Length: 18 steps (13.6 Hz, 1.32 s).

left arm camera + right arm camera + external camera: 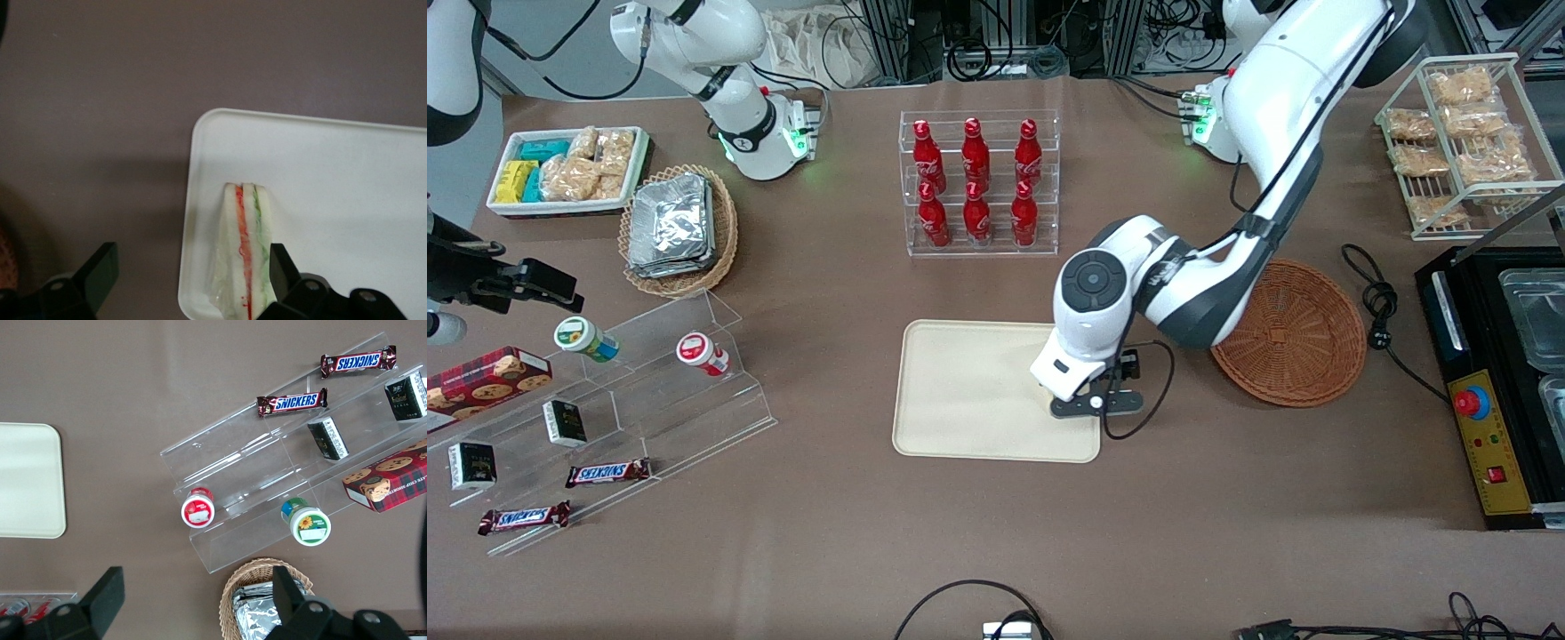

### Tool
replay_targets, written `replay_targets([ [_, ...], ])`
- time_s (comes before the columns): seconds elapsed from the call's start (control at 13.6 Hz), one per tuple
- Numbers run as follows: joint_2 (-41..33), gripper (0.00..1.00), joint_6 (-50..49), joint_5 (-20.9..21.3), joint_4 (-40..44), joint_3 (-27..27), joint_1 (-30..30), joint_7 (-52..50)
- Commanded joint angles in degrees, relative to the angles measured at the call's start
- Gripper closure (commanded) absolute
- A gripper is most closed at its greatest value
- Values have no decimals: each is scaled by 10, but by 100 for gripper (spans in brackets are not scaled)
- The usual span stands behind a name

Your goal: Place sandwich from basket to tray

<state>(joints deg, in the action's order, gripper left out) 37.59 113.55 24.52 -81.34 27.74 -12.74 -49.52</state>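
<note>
Two SNICKERS bars (607, 472) on the acrylic steps; tool (190, 277) spread, well above sandwich (245, 257) on tray (960, 391).

We've got a big brown table (854, 551) w/ cables (996, 53) and metal frame legs (889, 36) past its edge above the cola bottle rack (978, 182), plus grey floor (480, 98) by the snack tray (565, 169).

Brown table (854, 533) carries tray (960, 391), basket (1303, 342), hand (190, 283) above.
</note>
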Motion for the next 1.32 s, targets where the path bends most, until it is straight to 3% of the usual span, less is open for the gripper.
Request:
replay_targets([
  [0.0,-40,0,-31,-11,-2,-1,23,-5],
  [0.44,-97,0,-95,-52,17,0,101,8],
  [0.73,-110,0,-164,-77,55,-1,137,98],
  [0.95,-153,0,-183,-98,27,-6,164,179],
  [1.25,-225,0,-178,-165,-25,-100,156,283],
])
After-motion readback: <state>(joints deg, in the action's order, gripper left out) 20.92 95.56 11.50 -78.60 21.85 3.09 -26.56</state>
